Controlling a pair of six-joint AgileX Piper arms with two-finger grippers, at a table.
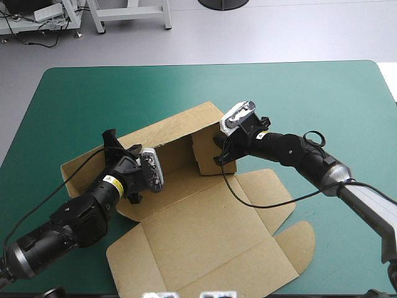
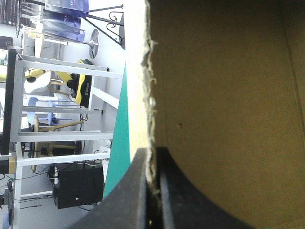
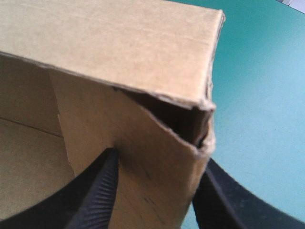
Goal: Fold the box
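Note:
The brown box [image 1: 186, 233] lies in the middle of the table, half raised: its back wall [image 1: 167, 130] stands up, and its lid panel lies flat toward the near edge. My left gripper [image 1: 113, 144] is near the middle of the back wall's top edge. In the left wrist view the board's edge [image 2: 150, 86] runs between the fingers of this gripper [image 2: 151, 160], which is shut on it. My right gripper [image 1: 222, 153] is at the right side wall [image 1: 206, 151]. There the gripper [image 3: 159, 167] clamps the doubled wall [image 3: 143, 143], one finger inside the box and one outside.
The lid's rounded tab [image 1: 296, 245] and a side flap [image 1: 263, 189] lie flat on the teal-green cover [image 1: 335, 99] to the right of the box. Bare cover runs along the far edge and both sides.

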